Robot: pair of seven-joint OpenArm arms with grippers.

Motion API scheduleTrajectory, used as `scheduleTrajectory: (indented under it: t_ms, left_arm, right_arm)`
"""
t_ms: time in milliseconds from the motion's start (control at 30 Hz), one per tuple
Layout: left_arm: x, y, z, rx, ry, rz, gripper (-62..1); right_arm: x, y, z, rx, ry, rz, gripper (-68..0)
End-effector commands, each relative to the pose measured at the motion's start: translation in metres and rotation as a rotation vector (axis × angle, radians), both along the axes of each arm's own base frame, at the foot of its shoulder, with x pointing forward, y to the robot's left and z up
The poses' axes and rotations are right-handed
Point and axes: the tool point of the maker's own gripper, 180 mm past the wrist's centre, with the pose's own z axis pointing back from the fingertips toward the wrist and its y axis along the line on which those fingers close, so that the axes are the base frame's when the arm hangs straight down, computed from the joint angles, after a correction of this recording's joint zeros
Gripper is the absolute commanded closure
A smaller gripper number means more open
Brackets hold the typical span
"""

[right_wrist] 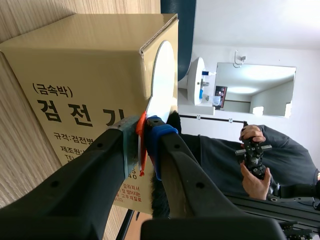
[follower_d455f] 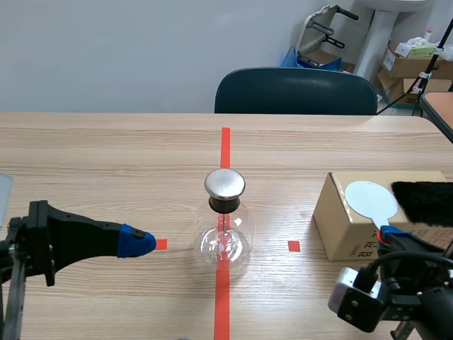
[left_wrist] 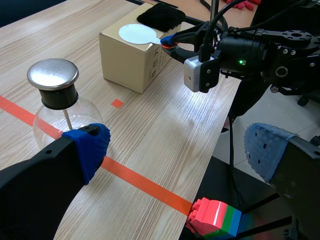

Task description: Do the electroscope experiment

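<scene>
The right gripper (right_wrist: 142,132) pinches the orange-handled white round disc (right_wrist: 162,75) atop the brown cardboard box (right_wrist: 80,60); the left gripper (left_wrist: 175,150) is spread, the metal-capped glass flask (left_wrist: 55,97) beside one finger.

Box (follower_d455f: 354,228) stands right of the flask (follower_d455f: 224,230), disc (follower_d455f: 370,198) seemingly resting atop.

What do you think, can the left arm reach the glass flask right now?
Probably yes: the left pincer is open and empty, close beside the flask, with only bare table between them.
</scene>
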Motion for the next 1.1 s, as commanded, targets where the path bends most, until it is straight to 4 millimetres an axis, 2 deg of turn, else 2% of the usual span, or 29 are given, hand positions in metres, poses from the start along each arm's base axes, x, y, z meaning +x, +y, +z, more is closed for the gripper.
scheduleTrajectory:
  t_ms: [0, 267, 400, 833, 1067]
  left_arm:
    - [0.000, -0.004, 0.011, -0.035, -0.016, -0.002, -57.4]
    - [0.001, -0.004, 0.011, -0.032, -0.016, 0.000, -57.4]
    - [0.001, -0.004, 0.011, -0.032, -0.016, 0.000, -57.4]
    - [0.001, -0.004, 0.010, -0.031, -0.015, 0.002, -57.4]
    - [0.012, 0.003, 0.005, 0.007, -0.027, 0.069, -57.4]
  right_arm:
    - [0.004, -0.004, 0.006, -0.014, -0.022, -0.001, -0.8]
    - [0.004, -0.006, 0.007, -0.017, -0.024, -0.006, -0.8]
    - [0.006, -0.006, 0.014, -0.022, -0.067, -0.005, -0.8]
    - [0.022, -0.005, 0.066, -0.046, -0.245, -0.013, -0.9]
    - [0.037, 0.017, 0.083, -0.021, -0.301, -0.012, -0.9]
